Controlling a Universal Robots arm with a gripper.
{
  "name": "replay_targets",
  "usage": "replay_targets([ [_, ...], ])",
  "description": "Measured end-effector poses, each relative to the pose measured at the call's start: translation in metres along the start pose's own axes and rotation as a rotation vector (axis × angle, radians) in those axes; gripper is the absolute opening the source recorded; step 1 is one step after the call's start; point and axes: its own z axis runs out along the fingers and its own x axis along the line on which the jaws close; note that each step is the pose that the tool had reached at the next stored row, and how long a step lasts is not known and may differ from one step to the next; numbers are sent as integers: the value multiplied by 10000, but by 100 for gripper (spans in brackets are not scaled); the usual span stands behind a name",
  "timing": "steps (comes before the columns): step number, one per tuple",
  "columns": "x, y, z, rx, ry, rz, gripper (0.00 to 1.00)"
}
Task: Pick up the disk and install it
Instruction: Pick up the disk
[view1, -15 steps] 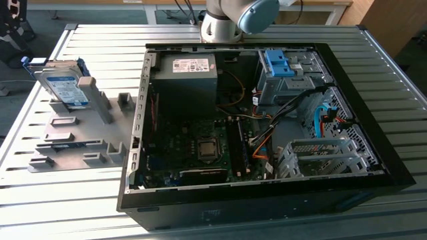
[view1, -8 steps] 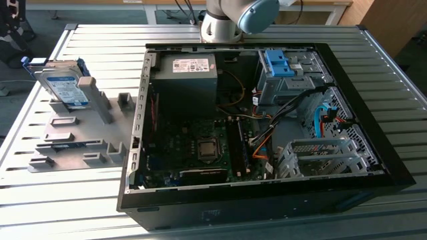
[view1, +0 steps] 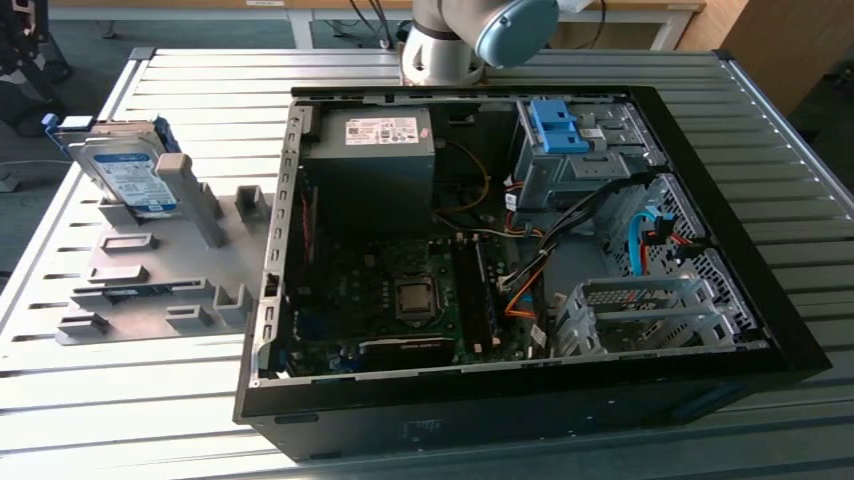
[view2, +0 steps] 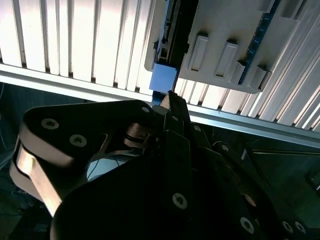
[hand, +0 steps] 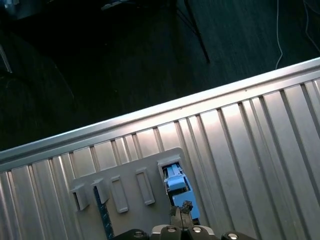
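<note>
Because the disk (view1: 127, 172) is a stiff metal block in a blue plastic frame, I judge it heavy for its size, smooth on the faces and sensitive to knocks. It stands on edge in the grey holder (view1: 147, 300) on the desk (view1: 134, 420), at the exterior view's left, apart from the open computer case (view1: 534, 250). A hold across its flat faces seems safest. In the first wrist view the claw (hand: 181, 211) hangs close to its blue end, fingertips pressed together, pinching nothing.
</note>
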Motion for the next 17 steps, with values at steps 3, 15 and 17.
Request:
replay_targets([
  [3, 0, 0, 1, 0, 0, -1, 11],
  [15, -1, 0, 3, -2, 10, -382, 11],
  [17, 0, 0, 4, -8, 21, -742, 11],
])
